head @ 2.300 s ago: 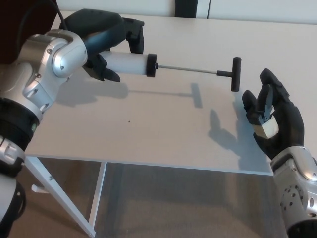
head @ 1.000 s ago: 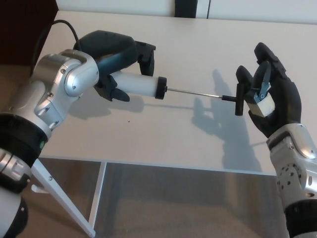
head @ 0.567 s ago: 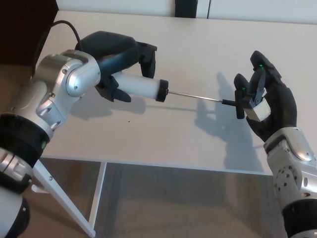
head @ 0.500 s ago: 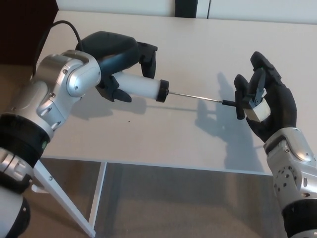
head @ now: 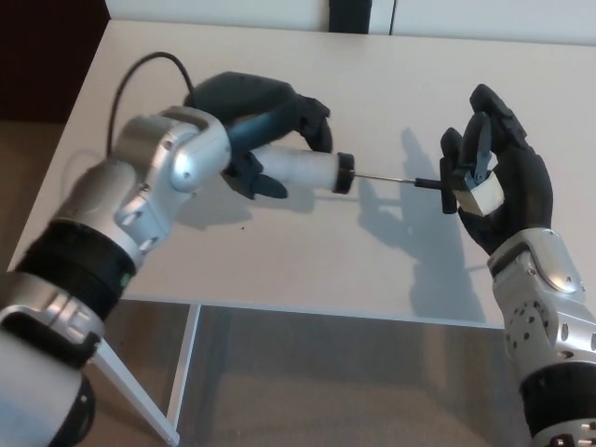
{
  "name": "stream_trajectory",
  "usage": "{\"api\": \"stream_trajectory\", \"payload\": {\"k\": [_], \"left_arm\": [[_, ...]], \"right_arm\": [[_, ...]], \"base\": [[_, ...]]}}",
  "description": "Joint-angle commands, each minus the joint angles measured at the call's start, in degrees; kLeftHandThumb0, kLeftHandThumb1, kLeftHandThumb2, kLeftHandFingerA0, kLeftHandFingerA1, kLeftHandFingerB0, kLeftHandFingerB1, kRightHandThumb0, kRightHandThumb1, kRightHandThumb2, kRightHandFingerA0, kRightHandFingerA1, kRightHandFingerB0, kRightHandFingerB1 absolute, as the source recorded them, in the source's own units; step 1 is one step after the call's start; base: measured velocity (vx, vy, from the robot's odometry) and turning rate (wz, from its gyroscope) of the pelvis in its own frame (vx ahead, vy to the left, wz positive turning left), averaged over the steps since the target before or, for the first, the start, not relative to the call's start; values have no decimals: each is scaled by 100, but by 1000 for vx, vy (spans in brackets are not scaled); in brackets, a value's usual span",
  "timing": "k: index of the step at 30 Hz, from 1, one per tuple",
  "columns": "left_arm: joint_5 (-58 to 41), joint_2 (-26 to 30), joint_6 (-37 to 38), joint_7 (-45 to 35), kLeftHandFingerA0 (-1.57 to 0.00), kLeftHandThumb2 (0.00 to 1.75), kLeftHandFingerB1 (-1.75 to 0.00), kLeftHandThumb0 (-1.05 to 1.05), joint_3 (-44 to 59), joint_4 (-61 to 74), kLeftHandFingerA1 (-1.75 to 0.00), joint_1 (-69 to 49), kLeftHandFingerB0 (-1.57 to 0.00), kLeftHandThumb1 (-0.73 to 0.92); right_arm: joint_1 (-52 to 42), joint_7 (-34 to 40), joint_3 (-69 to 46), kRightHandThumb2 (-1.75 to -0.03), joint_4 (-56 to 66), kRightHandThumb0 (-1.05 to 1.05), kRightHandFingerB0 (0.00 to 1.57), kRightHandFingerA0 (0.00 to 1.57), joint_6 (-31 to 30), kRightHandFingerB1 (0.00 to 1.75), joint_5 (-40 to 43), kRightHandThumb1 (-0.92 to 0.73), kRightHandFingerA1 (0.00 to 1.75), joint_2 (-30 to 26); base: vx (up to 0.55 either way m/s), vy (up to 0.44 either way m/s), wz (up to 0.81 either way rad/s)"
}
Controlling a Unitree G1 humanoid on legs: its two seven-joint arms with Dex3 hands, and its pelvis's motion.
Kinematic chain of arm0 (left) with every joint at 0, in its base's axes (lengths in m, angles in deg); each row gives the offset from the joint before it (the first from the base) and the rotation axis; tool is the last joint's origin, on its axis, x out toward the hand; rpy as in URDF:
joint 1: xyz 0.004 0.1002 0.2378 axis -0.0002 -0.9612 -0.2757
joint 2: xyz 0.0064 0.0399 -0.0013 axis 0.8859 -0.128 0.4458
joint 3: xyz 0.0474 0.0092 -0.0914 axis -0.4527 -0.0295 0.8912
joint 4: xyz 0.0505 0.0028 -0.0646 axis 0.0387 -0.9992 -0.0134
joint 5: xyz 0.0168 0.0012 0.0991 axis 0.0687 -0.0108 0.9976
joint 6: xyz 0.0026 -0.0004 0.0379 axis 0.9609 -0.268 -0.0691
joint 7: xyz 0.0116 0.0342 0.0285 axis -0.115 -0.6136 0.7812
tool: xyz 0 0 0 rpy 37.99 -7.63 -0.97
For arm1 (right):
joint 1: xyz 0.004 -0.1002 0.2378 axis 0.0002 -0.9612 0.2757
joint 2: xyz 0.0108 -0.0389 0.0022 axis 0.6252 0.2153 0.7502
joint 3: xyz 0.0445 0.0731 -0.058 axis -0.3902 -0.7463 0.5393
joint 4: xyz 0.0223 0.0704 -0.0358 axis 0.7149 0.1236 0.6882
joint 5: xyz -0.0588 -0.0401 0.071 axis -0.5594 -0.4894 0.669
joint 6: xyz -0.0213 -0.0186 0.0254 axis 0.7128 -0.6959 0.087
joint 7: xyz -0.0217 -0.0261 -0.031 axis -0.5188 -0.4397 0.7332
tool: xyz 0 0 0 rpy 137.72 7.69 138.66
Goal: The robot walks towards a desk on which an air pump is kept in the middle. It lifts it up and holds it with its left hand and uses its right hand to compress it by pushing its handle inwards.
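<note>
Your left hand is wrapped around the air pump, clamped on its white barrel, and holds it clear of the desk, roughly level, lying left to right across the scene. You can read the lift from the shadow on the tabletop just near of the barrel. The black end cap of the barrel points right. From it the thin metal rod runs right to the black T-handle, with only a short length of rod showing between cap and handle.

Your right hand is at the handle. Its palm faces left, toward the pump, and the handle's crossbar stands upright against the front of the hand, between thumb and fingers. The fingers curl loosely over the top of the bar; you cannot tell from this view how firmly they grip it, only that they touch it. A pale block on the hand sits just right of the crossbar.

A black cable loops up over the far side of your left forearm. The hands' shadows fall on the desk, near of the rod. Below the near edge you see grey floor and a white desk leg.
</note>
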Motion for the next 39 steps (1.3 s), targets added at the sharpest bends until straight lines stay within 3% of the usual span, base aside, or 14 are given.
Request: {"api": "stream_trajectory", "payload": {"k": [1,5,6,7,8,10,11,15,16,17,19,20,26,39], "left_arm": [[275,-485,-486,575,-81,98,-64,-33,-153,-230,-83,25,-58,60],[210,-716,-621,776,-82,102,-65,-37,-88,-378,-82,-19,-60,64],[220,-758,-654,853,-84,64,-47,-34,-78,-384,-87,-35,-68,76],[234,-783,-674,907,-84,64,-47,-34,-73,-389,-87,-42,-68,76],[242,-813,-703,929,-81,99,-66,-32,-72,-400,-84,-37,-62,60],[248,-835,-724,943,-81,99,-66,-32,-72,-414,-84,-31,-62,60],[246,-857,-743,937,-83,62,-48,-33,-72,-435,-81,-12,-70,75],[240,-937,-872,874,-81,62,-46,-32,-84,-551,-73,100,-66,76],[223,-951,-874,886,-80,99,-67,-31,-70,-535,-86,98,-63,59],[196,-976,-876,924,-82,64,-47,-36,-44,-528,-89,93,-66,75],[177,-994,-878,952,-82,64,-47,-36,-25,-524,-89,91,-66,75],[171,-1035,-937,1000,-76,64,-46,-35,-7,-505,-123,75,-66,78],[345,-1294,-1389,1432,-82,60,-49,-28,-25,-362,-108,-72,-67,70],[225,-1457,-1474,1661,-84,61,-51,-30,11,-469,-113,-115,-70,70]], "right_arm": [[218,308,-147,-71,-66,-79,0,0,267,7,68,-92,6,138],[262,525,-256,-68,-136,-81,0,0,378,15,26,-92,15,168],[277,583,-280,-111,-135,-83,0,0,389,15,21,-75,18,173],[289,613,-295,-111,-136,-83,0,0,396,15,19,-75,18,175],[293,637,-314,-111,-132,-83,0,0,401,15,22,-75,18,171],[296,653,-327,-111,-132,-83,0,0,406,15,22,-75,18,169],[299,658,-338,-111,-130,-84,0,0,400,15,28,-75,17,161],[332,679,-376,-111,-143,-81,0,0,369,17,62,-74,18,140],[338,732,-383,-110,-146,-81,0,0,375,19,44,-73,20,142],[353,792,-392,-110,-146,-82,0,0,375,18,29,-74,19,145],[363,835,-398,-110,-146,-82,0,0,375,18,17,-74,19,148],[381,863,-415,-111,-154,-85,0,0,379,16,20,-76,18,145],[455,961,-525,-109,-213,-91,5,5,467,13,95,-77,17,160],[496,1060,-656,-109,-265,-91,6,5,646,15,148,-77,21,226]], "base": [[0,0,0],[0,0,0],[0,0,0],[0,0,0],[0,0,0],[0,0,0],[0,0,0],[0,0,0],[0,0,0],[0,0,0],[0,0,0],[0,0,0],[0,0,0],[0,0,0]]}}
